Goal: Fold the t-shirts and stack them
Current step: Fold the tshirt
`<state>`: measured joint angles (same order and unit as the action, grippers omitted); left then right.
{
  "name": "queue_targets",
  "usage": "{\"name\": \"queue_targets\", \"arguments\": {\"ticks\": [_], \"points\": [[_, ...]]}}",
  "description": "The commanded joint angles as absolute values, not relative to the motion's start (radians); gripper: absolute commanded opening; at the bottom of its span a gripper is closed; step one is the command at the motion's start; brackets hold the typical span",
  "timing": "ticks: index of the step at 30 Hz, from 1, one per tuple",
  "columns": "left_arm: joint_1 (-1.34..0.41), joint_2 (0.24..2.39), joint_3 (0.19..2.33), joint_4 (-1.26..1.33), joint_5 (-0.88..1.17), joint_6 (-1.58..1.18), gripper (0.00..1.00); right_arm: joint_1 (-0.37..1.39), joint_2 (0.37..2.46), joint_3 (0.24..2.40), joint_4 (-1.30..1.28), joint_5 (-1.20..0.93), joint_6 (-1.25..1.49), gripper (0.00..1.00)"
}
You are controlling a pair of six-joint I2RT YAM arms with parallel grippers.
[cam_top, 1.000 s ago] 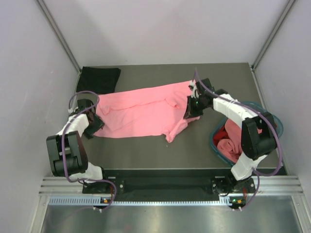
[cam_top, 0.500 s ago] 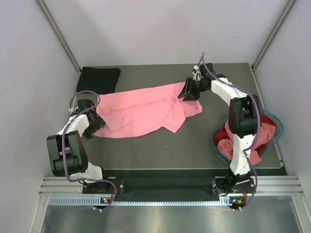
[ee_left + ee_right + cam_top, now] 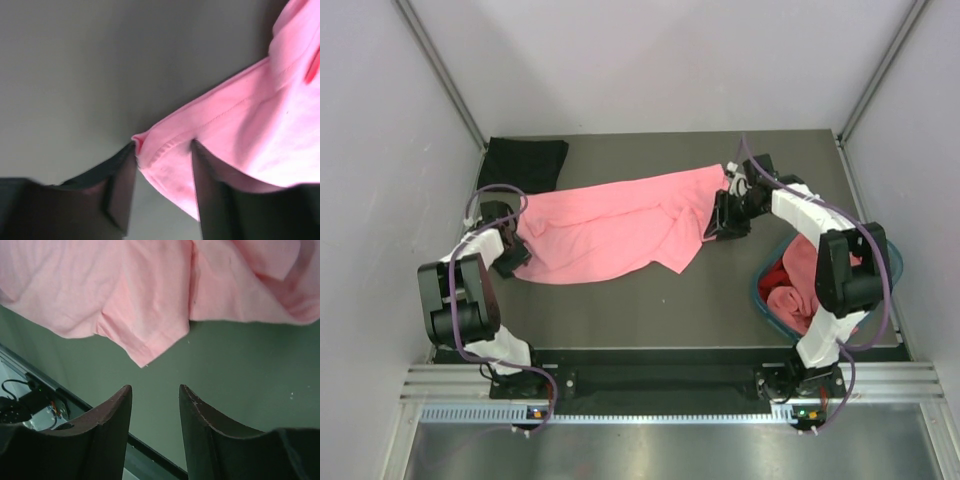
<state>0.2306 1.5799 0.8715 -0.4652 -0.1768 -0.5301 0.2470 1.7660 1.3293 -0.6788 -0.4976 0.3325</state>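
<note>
A salmon pink t-shirt (image 3: pixel 610 225) lies spread and rumpled across the middle of the table. My left gripper (image 3: pixel 510 255) sits at its left end. In the left wrist view the pink hem corner (image 3: pixel 165 160) lies between the fingers of that gripper (image 3: pixel 164 150), which stand apart. My right gripper (image 3: pixel 720 225) hovers by the shirt's right end, open and empty (image 3: pixel 155 387), with the pink edge (image 3: pixel 140 295) lying just ahead of it. A black t-shirt (image 3: pixel 525 163) lies at the back left corner. Red cloth (image 3: pixel 782 272) and more pink cloth (image 3: pixel 810 290) fill the basket.
The round teal basket (image 3: pixel 895 255) stands at the right edge of the table, beside the right arm. Grey walls close in the table on three sides. The table's near edge and a metal rail (image 3: pixel 30 390) show in the right wrist view.
My right gripper let go of the shirt's right end, which dropped onto the table, and drew back towards the near right. The left gripper's fingers came closer together around the hem.
</note>
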Motion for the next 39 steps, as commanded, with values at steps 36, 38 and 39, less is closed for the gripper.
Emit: {"name": "queue_targets", "arguments": {"ticks": [36,38,39], "points": [[0.248,1.397,0.848,-0.535,-0.146,-0.503,0.0,0.399,1.98,1.501,-0.534,-0.445,0.408,0.0],[0.248,1.401,0.85,-0.534,-0.141,-0.499,0.0,0.445,2.006,1.546,-0.514,-0.452,0.46,0.04],[0.247,1.404,0.85,-0.534,-0.141,-0.497,0.0,0.459,2.017,1.598,-0.473,-0.5,0.472,0.08]]}}
